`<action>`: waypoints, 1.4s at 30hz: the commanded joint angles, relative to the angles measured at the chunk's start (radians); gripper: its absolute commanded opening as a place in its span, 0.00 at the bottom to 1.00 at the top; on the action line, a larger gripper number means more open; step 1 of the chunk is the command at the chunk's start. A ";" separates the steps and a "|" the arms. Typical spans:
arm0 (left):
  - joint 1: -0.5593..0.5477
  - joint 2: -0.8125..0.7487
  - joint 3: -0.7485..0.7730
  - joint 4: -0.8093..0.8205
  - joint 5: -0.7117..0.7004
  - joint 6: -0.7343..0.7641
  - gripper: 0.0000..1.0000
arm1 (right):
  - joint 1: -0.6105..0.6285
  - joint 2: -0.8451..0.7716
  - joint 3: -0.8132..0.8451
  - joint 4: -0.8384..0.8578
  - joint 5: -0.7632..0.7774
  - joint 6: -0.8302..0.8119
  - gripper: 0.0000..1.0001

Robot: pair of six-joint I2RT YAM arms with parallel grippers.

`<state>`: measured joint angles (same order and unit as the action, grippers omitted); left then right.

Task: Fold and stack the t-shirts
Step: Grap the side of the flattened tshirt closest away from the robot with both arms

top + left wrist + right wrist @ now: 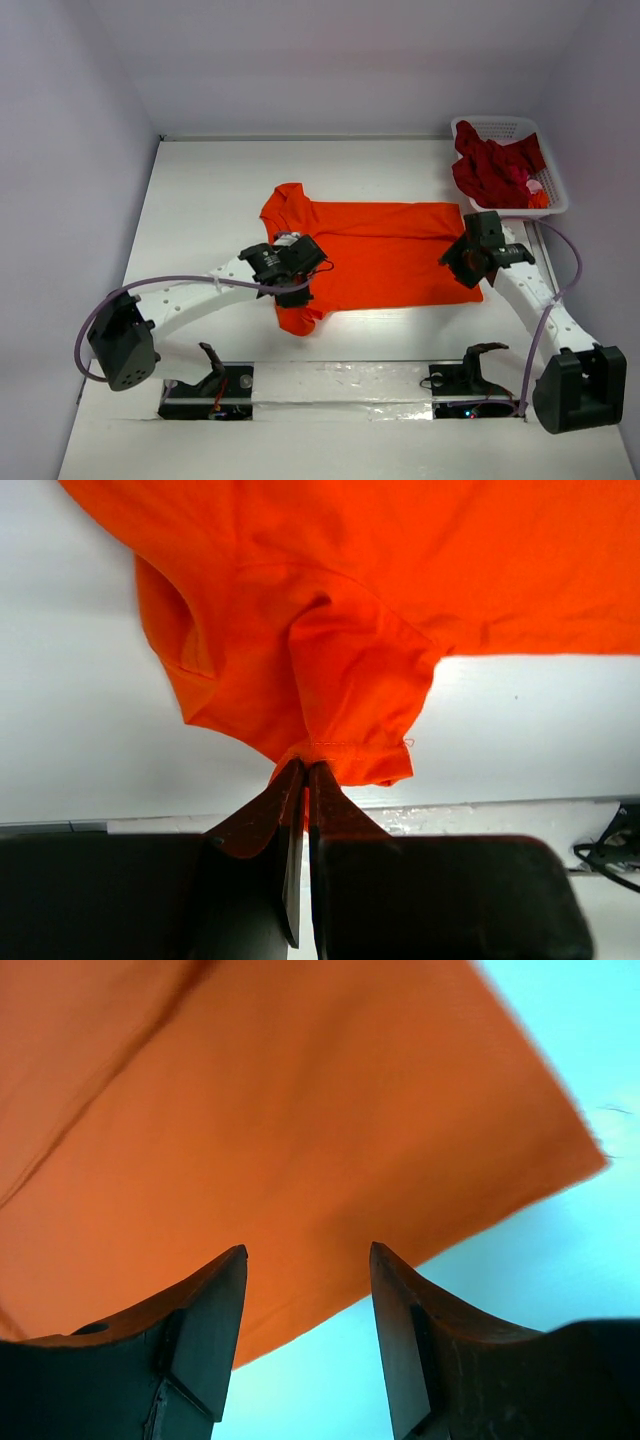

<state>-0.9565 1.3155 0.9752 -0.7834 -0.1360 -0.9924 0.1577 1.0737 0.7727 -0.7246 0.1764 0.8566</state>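
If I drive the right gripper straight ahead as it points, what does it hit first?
The orange t-shirt: its hem lies right ahead of the open fingers, probably with the table just beneath.

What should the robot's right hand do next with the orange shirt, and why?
Probably lower the right gripper and close it on the orange t-shirt at its edge. Its jaws stand open just above the cloth near a corner, holding nothing, while the left gripper is shut on a sleeve.

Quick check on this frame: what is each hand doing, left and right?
Left hand: closed, pinching the sleeve hem of the orange t-shirt.
Right hand: open, holding nothing, at the shirt's edge.
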 commanded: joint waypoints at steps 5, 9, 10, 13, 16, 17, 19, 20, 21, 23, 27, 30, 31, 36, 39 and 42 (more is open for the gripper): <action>0.088 -0.029 0.042 -0.001 -0.021 0.098 0.00 | -0.171 -0.060 -0.093 0.063 -0.071 0.042 0.57; 0.119 -0.019 0.077 0.010 -0.011 0.156 0.00 | -0.243 -0.115 -0.130 0.086 -0.162 0.119 0.56; 0.128 -0.015 0.086 0.007 -0.013 0.176 0.00 | -0.244 -0.123 -0.128 0.085 -0.167 0.130 0.56; 0.139 0.007 0.111 0.016 -0.008 0.202 0.00 | -0.273 -0.124 -0.121 0.079 -0.157 0.142 0.57; 0.139 0.040 0.129 0.030 0.010 0.232 0.00 | -0.311 -0.127 -0.133 0.073 -0.169 0.142 0.57; 0.139 0.050 0.134 0.036 0.016 0.236 0.00 | -0.311 -0.132 -0.150 0.074 -0.198 0.148 0.57; 0.139 0.066 0.146 0.044 0.016 0.245 0.00 | -0.320 -0.136 -0.167 0.077 -0.224 0.159 0.57; 0.139 0.071 0.149 0.050 0.019 0.247 0.00 | -0.320 -0.136 -0.179 0.076 -0.227 0.162 0.57; 0.139 0.076 0.155 0.052 0.022 0.248 0.00 | -0.331 -0.138 -0.184 0.071 -0.230 0.165 0.57; 0.139 0.090 0.160 0.056 0.024 0.253 0.00 | -0.340 -0.139 -0.200 0.070 -0.245 0.170 0.57; 0.139 0.099 0.168 0.052 0.024 0.258 0.00 | -0.354 -0.133 -0.252 0.097 -0.301 0.208 0.58; 0.148 0.097 0.166 0.047 0.027 0.259 0.00 | -0.374 -0.133 -0.273 0.111 -0.318 0.219 0.58; 0.148 0.097 0.166 0.047 0.029 0.259 0.00 | -0.374 -0.135 -0.276 0.113 -0.313 0.217 0.58; 0.148 0.105 0.172 0.046 0.033 0.264 0.00 | -0.385 -0.136 -0.288 0.106 -0.319 0.220 0.58; 0.148 0.111 0.184 0.044 0.038 0.265 0.00 | -0.394 -0.143 -0.299 0.102 -0.344 0.249 0.57; 0.157 0.114 0.198 0.036 0.036 0.273 0.00 | -0.414 -0.140 -0.293 0.100 -0.354 0.266 0.56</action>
<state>-0.8116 1.4284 1.1221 -0.7338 -0.1001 -0.7387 -0.2329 0.9470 0.4812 -0.6441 -0.1532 1.0851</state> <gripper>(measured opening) 0.007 0.564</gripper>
